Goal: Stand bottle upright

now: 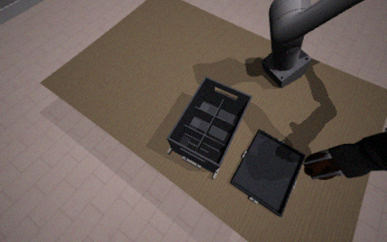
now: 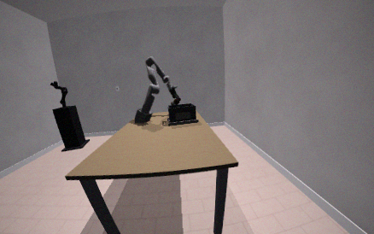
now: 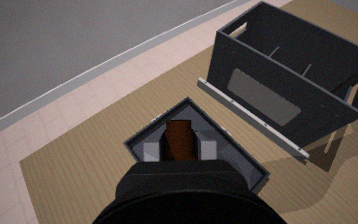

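My gripper (image 1: 318, 165) is shut on the brown bottle (image 1: 321, 166) and holds it in the air at the right edge of the dark flat tray (image 1: 268, 170). In the wrist view the bottle (image 3: 181, 140) sits between the two grey fingers, with the tray below it. The dark crate (image 1: 209, 124) with inner dividers stands on the table left of the tray; it also shows in the wrist view (image 3: 292, 82). In the exterior view the arm's hand (image 2: 176, 101) hangs just above the crate (image 2: 183, 113).
The arm's base (image 1: 286, 66) is bolted to the table behind the crate and tray. A black pedestal (image 2: 69, 127) with a small arm stands on the floor far to the left of the table.
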Controlling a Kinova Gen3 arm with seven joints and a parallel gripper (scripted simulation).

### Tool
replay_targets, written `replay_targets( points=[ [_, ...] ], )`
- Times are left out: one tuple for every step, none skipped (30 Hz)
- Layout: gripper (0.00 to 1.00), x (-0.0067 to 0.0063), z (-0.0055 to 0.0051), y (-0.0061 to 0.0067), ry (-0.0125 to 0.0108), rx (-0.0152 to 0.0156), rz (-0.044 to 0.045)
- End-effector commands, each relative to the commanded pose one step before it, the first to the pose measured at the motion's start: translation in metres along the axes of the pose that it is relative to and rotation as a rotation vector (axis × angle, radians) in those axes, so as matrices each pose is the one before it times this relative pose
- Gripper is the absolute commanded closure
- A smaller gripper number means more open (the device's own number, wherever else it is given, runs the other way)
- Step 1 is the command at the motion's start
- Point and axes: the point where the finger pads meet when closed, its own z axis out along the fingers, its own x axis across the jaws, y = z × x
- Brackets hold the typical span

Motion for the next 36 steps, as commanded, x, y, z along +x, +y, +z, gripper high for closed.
replay_targets(
  points=[
    [1.0,-0.00034,-0.00042,-0.00011,-0.00114,-0.00036,0.00029],
    [1.0,0.0,0.0,0.0,0.0,0.0,0.0],
    [1.0,0.0,0.0,0.0,0.0,0.0,0.0],
    [1.0,0.0,0.0,0.0,0.0,0.0,0.0],
    [1.0,0.0,0.0,0.0,0.0,0.0,0.0],
    [1.0,0.0,0.0,0.0,0.0,0.0,0.0],
    [1.0,0.0,0.0,0.0,0.0,0.0,0.0],
    [1.0,0.0,0.0,0.0,0.0,0.0,0.0],
    [1.0,0.0,0.0,0.0,0.0,0.0,0.0],
    [1.0,0.0,0.0,0.0,0.0,0.0,0.0],
    [1.0,0.0,0.0,0.0,0.0,0.0,0.0],
    [1.0,0.0,0.0,0.0,0.0,0.0,0.0],
    [1.0,0.0,0.0,0.0,0.0,0.0,0.0],
    [1.0,0.0,0.0,0.0,0.0,0.0,0.0],
    [1.0,0.0,0.0,0.0,0.0,0.0,0.0],
    [1.0,0.0,0.0,0.0,0.0,0.0,0.0],
    [1.0,0.0,0.0,0.0,0.0,0.0,0.0],
    [1.0,0.0,0.0,0.0,0.0,0.0,0.0],
    [1.0,0.0,0.0,0.0,0.0,0.0,0.0],
    [1.0,0.0,0.0,0.0,0.0,0.0,0.0],
    [1.0,0.0,0.0,0.0,0.0,0.0,0.0],
    [1.0,0.0,0.0,0.0,0.0,0.0,0.0],
    [1.0,0.0,0.0,0.0,0.0,0.0,0.0],
    [1.0,0.0,0.0,0.0,0.0,0.0,0.0],
    [1.0,0.0,0.0,0.0,0.0,0.0,0.0],
    [1.0,0.0,0.0,0.0,0.0,0.00002,0.0],
    [1.0,0.0,0.0,0.0,0.0,0.00012,0.0],
    [1.0,0.0,0.0,0.0,0.00001,0.00032,0.0],
    [1.0,0.0,0.0,0.0,0.00002,0.0006,-0.00001],
    [1.0,0.0,0.0,0.0,0.00003,0.00094,-0.00001],
    [1.0,0.0,0.0,0.00001,0.00005,0.00133,-0.00001],
    [1.0,0.0,0.0,0.00001,0.00006,0.00177,-0.00002],
    [1.0,0.0,0.0,0.00001,0.00008,0.00223,-0.00002],
    [1.0,0.0,-0.00001,0.00001,0.00009,0.00271,-0.00002],
    [1.0,0.0,-0.00001,0.00001,0.0001,0.00321,-0.00003],
    [1.0,0.0,-0.00001,0.00002,0.00011,0.0037,-0.00003]
  ],
)
